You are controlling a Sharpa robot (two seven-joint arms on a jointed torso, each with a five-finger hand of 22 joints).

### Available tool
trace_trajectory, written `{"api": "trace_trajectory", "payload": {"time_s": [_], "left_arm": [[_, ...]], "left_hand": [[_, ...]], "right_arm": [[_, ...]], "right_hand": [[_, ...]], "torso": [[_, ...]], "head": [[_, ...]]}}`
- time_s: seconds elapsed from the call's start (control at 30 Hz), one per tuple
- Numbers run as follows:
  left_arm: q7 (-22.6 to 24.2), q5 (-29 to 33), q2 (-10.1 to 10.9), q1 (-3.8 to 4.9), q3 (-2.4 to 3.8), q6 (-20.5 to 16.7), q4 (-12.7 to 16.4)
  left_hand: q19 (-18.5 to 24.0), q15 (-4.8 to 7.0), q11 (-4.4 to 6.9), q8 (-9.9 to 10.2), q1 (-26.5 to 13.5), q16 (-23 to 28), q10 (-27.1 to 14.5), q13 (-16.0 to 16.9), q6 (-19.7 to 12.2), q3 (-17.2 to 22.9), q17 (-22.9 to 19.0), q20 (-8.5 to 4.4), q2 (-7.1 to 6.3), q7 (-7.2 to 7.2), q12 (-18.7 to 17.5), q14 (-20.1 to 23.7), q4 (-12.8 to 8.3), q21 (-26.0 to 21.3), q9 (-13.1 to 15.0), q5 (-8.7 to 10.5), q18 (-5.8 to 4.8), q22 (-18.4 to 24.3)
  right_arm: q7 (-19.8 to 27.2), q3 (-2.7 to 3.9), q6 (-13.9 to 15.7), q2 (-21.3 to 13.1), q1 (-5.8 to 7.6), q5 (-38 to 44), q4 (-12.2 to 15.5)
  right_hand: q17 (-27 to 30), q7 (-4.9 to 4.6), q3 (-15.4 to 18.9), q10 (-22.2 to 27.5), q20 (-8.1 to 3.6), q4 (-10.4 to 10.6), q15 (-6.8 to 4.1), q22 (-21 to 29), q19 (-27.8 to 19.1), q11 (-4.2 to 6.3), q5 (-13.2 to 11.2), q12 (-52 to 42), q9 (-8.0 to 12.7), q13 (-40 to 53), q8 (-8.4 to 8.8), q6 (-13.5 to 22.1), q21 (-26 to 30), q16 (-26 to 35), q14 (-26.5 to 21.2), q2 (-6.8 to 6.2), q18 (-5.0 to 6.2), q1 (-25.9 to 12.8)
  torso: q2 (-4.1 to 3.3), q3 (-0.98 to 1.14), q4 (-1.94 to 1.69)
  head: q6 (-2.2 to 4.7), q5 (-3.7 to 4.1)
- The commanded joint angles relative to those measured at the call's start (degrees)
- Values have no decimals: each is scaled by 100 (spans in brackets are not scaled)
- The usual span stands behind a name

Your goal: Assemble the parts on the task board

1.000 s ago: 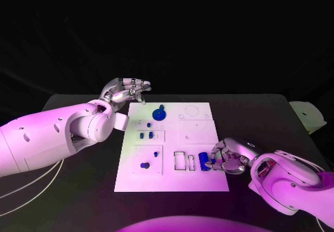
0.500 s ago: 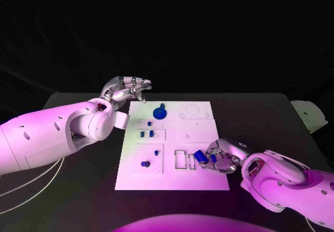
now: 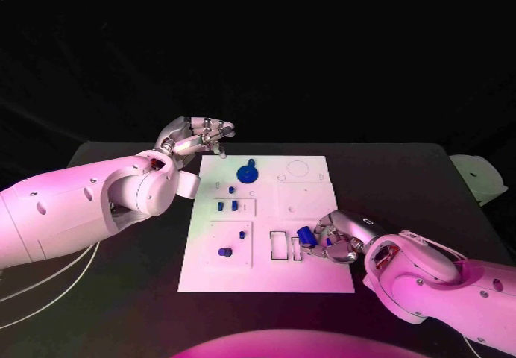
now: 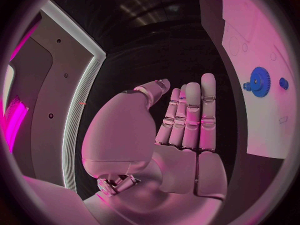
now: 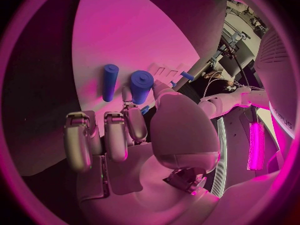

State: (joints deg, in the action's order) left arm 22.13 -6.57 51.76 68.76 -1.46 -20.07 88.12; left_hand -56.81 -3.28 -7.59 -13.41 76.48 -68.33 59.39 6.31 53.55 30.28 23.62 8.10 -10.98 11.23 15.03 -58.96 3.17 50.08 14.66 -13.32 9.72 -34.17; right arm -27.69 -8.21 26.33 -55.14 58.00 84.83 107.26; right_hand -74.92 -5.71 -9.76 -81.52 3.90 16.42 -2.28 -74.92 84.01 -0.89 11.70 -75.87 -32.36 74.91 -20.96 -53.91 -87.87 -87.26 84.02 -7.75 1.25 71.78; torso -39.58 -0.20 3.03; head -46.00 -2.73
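Head view: a white rectangular task board [image 3: 306, 195] is lying flat in the middle of the matte black worktop [image 3: 398, 179]. The right hand [image 3: 335, 240], silver and jointed, is curling over the board's near right part and pinching a short blue cylinder [image 3: 306, 236] just beside two narrow rectangular slots [image 3: 279, 246]. The left hand [image 3: 194, 137] is hovering past the board's far left corner, fingers loosely curled and holding nothing. A blue toothed gear [image 3: 247, 175] is sitting near the board's far edge; small blue pegs [image 3: 225, 206] are standing mid-board, and a round blue piece [image 3: 224, 253] is resting in the near left panel.

Left wrist view: the left hand [image 4: 178, 135] is showing a smooth, glossy palm, with its fingers [image 4: 208, 105] straight and pressed side by side and nothing in its grasp. The gear [image 4: 259, 78], its teeth plain here, is lying on the board [image 4: 250, 35] beside it.

Right wrist view: the right hand [image 5: 134, 135] is gripping the cylinder [image 5: 140, 85] between thumb and one finger, its rounded end face turned to the camera. A second, slimmer blue cylinder [image 5: 109, 81] is lying on the board [image 5: 125, 30] just beside it, something the head view is hiding behind the hand.
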Motion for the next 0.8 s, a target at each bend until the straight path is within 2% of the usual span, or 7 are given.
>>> {"api": "trace_trajectory", "payload": {"time_s": [0.03, 0.1, 0.23, 0.33, 0.5, 0.8], "left_arm": [[37, 10, -4, 3, 4, 97, 18], [37, 10, -4, 3, 4, 97, 18], [36, 10, -6, 3, 4, 95, 16], [37, 10, -14, 3, 4, 93, 12], [39, 10, -23, 3, 3, 88, 7], [42, 10, -35, 3, 3, 83, 8]], "left_hand": [[6, 4, 6, 1, 12, -20, -30, -1, -36, 0, -9, 26, 42, 5, 33, 38, 4, -31, 6, 9, 83, 6], [6, 4, 6, 1, 12, -20, -30, -1, -36, 0, -9, 26, 42, 5, 33, 38, 4, -31, 6, 9, 83, 6], [6, 4, 6, 1, 12, -20, -30, -1, -36, 0, -9, 26, 42, 5, 33, 38, 4, -31, 6, 9, 83, 6], [6, 4, 6, 1, 12, -20, -30, -1, -36, 0, -9, 26, 42, 5, 33, 38, 4, -31, 6, 9, 83, 6], [6, 4, 7, 0, 14, -22, -32, 0, -37, 0, -10, 26, 43, 4, 35, 39, 2, -31, 7, 8, 83, 6], [6, 4, 7, 0, 14, -22, -32, 0, -37, 0, -10, 26, 43, 4, 35, 39, 2, -31, 7, 8, 83, 6]], "right_arm": [[-211, -42, 51, 4, -59, 87, -20], [-222, -41, 162, -22, -61, 67, 16], [-220, -32, 373, -81, -61, 6, 110], [-201, -18, 547, -122, -52, -110, 205], [-128, 2, 790, -165, -15, -408, 355], [-37, 14, 1017, -182, 99, -705, 555]], "right_hand": [[-783, 38, -100, -51, -60, -39, -61, -1454, 532, 0, -33, -35, -37, 372, -27, -72, -23, -21, 463, 69, -84, 189], [-795, 58, -179, -70, -69, -59, -75, -1460, 540, 18, -23, -62, -44, 401, -39, -108, -44, -26, 465, 96, -89, 302], [-817, 82, -421, -72, -93, -133, -99, -1465, 546, 42, -154, -59, -42, 417, -31, -129, -63, -35, 469, 128, -93, 558], [-829, 92, -602, -90, -103, -171, -108, -1473, 556, 53, -89, -84, -40, 449, -27, -156, -91, -41, 472, 104, -99, 663], [-846, 101, -776, -128, -112, -175, -115, -1477, 561, 61, 89, -136, -42, 503, -26, -190, -106, -48, 475, 39, -102, 671], [-865, 112, -852, -179, -117, -118, -121, -1488, 575, 69, 113, -206, -52, 564, -42, -242, -145, -56, 478, -12, -110, 572]], "torso": [[7, -3, 8], [8, -4, 10], [13, -3, 13], [16, 0, 8], [7, 1, 6], [2, -7, 0]], "head": [[5, 0], [6, -2], [3, 5], [25, 17], [47, 31], [57, 48]]}}
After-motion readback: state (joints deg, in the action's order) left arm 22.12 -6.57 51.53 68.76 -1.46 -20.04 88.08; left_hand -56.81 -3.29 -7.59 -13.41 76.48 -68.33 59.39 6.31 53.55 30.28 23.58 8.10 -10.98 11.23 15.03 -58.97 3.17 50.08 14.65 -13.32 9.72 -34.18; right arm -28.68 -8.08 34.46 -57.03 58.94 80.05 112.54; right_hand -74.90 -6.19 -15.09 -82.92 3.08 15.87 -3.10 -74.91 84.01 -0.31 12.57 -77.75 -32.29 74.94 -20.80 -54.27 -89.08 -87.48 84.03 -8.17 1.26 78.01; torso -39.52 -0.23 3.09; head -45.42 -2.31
